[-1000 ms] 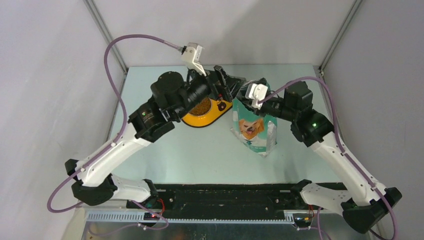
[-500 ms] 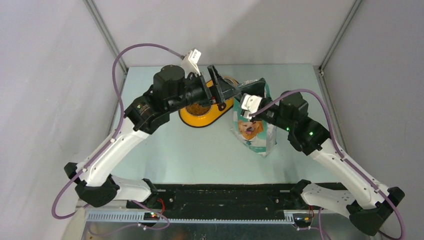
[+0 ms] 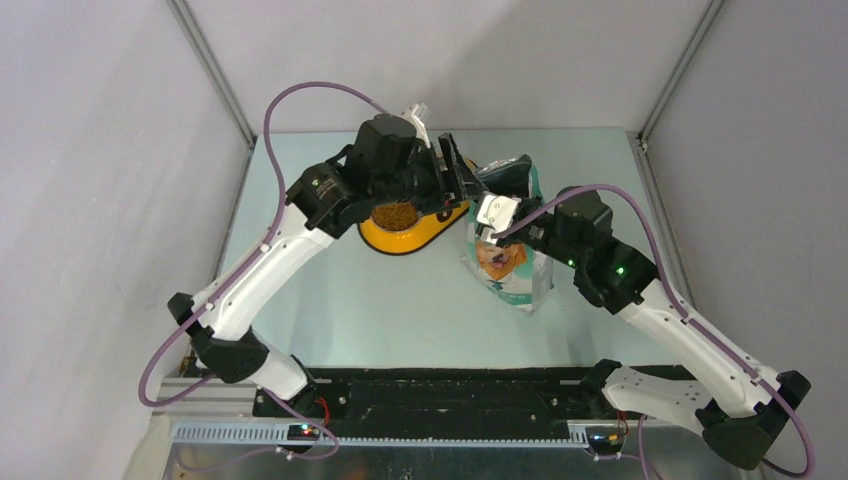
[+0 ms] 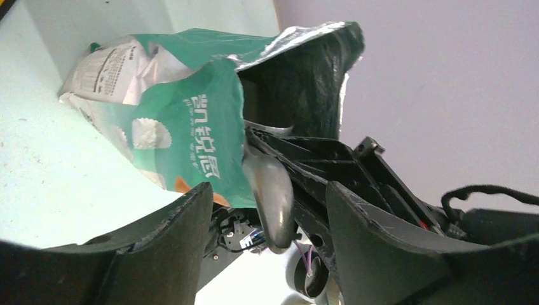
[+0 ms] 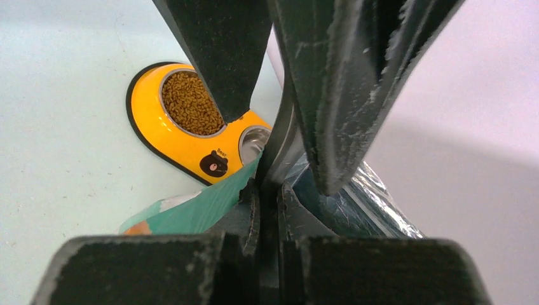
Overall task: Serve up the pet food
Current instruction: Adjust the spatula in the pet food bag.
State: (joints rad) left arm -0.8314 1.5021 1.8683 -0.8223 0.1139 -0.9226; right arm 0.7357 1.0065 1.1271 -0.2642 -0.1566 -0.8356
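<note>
1. The left claw point(image 4: 267, 189) has turned in toward the bag's point(image 4: 203, 121) mouth, upper centre of the overhead view. Its fingers have narrowed yet stand apart, flanking the scoop point(image 4: 273, 216) without touching.
2. The right claw point(image 3: 482, 195) is pinched together, seemingly on that scoop beside the bag rim.
3. The pet food point(image 5: 189, 105) fills the yellow bowl's point(image 5: 143, 108) well, left of the bag, so serving looks nearly done.
</note>
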